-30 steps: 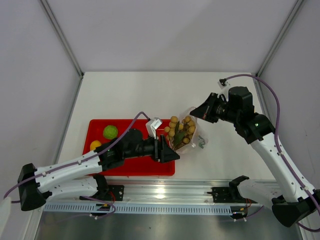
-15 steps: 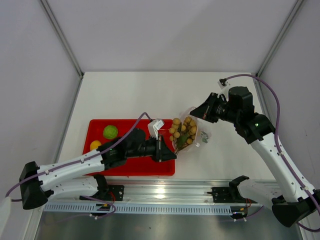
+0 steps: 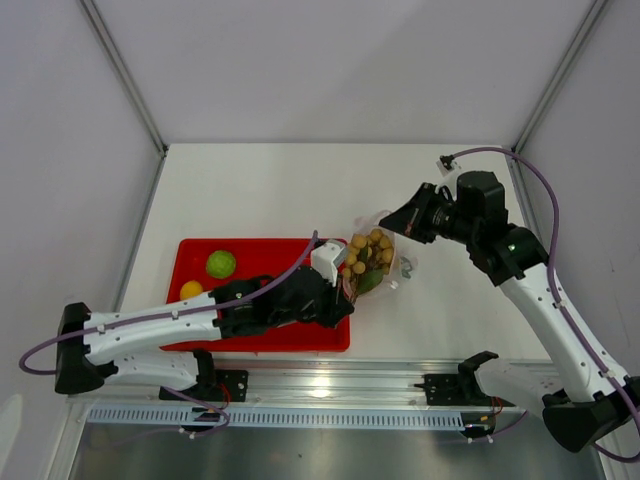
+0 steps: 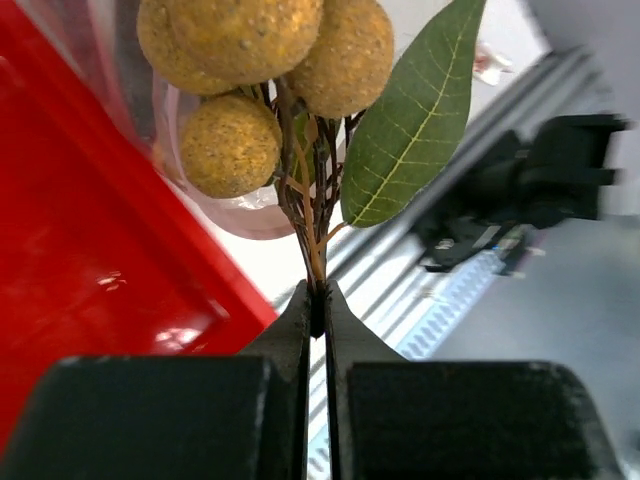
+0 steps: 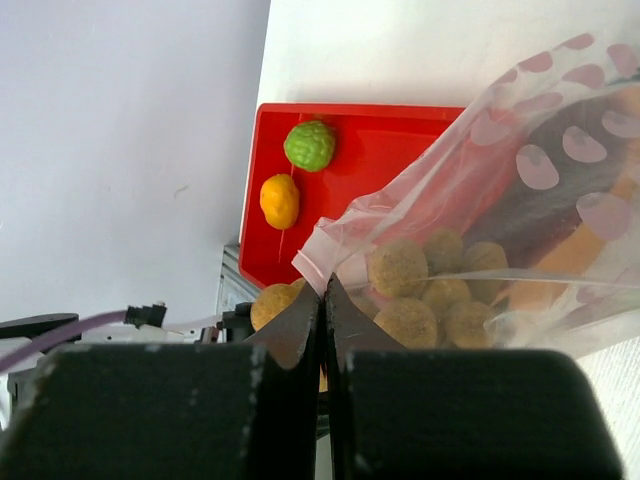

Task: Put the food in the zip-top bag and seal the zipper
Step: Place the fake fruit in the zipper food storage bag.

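- A red tray sits on the table's near left side. A green ball and a yellow-orange ball lie on its left end, near each other.
- The left arm lies across the tray and hides much of it. A purple cable loops over it.
- A tiny patch shows at the right side of the bag. It is too small to tell what it is.
- The table is white and flat. Plain pale walls stand on three sides, and a metal rail runs along the near edge.
- The left gripper is clenched tight on a thin brown stem. The cluster of small tan balls hangs from that stem, with a green leaf beside it.
- The cluster is at the zip-top bag, just past the tray's right end. Some balls are behind the clear plastic, and the stem end pokes out toward the jaws.
- The right gripper is pinched shut on the bag's pinkish edge and holds it up.
- Inside the bag, past those jaws, sit tan balls.
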